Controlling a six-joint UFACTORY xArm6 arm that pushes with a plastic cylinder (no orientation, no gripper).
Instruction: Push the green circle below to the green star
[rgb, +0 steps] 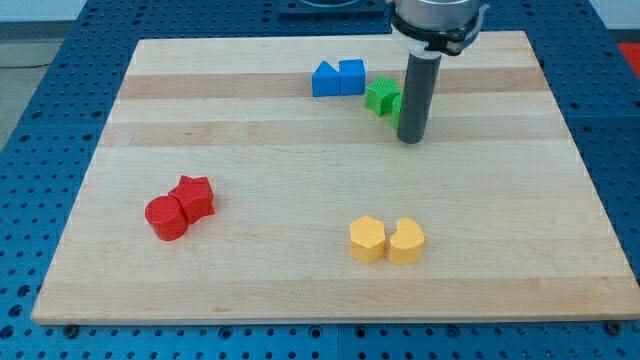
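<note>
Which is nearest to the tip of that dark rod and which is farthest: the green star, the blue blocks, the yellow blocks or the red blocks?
From my tip:
1. Green star, just to the view's left of the rod.
2. Blue blocks, farther up and left.
3. Yellow blocks, toward the view's bottom.
4. Red blocks, far at lower left.

No text, label, brand, number or sign can be read anywhere in the view: the wooden board (300, 270) bears only its grain, the blocks show plain coloured faces, and the rod carries no marking that can be made out
</note>
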